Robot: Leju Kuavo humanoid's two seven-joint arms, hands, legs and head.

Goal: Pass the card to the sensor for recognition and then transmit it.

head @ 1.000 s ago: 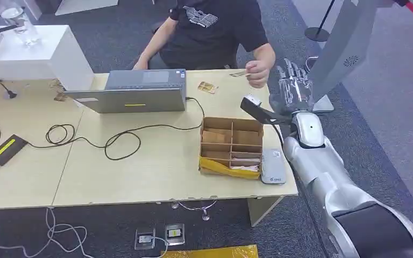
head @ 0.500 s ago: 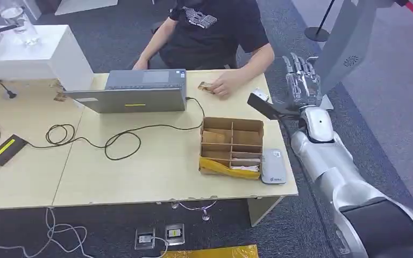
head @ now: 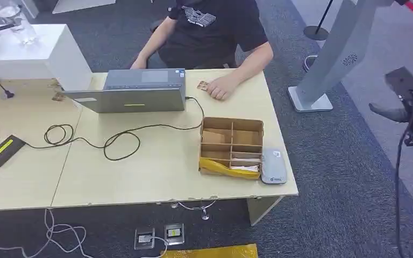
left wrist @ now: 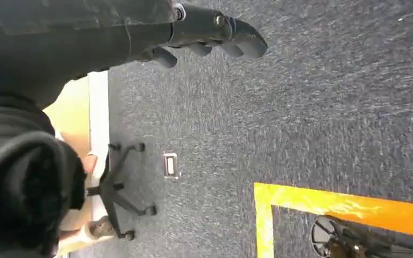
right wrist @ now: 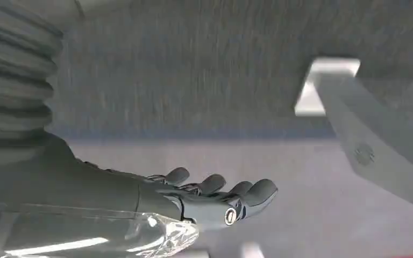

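On the far left of the worktop (head: 156,177) a black power brick with a yellow label (head: 4,148) lay beside a white box (head: 29,54), and a black cable (head: 113,141) looped across the pale wood toward a grey laptop (head: 134,94) standing open along the back edge. A person in a black shirt (head: 215,27) sat behind the worktop with one hand (head: 219,88) resting on the surface, touching the card (head: 203,86) (a small tan piece lying flat just past the laptop's corner). Nearer the front stood a cardboard divider box (head: 231,142) with several compartments, a yellow strip lying along its near side, and just beside its right wall sat the small grey sensor (head: 273,166), flat on the worktop and well apart from the card. Off the worktop's right end a grey stand (head: 330,59) rose from the carpet. The right hand (right wrist: 215,201) hung over the floor at the far right, away from the worktop, its fingers (right wrist: 258,191) loosely extended side by side and holding nothing. The left hand (left wrist: 209,35) hung down over the carpet beside a chair base (left wrist: 121,191), its fingers (left wrist: 244,43) gently curved and empty.
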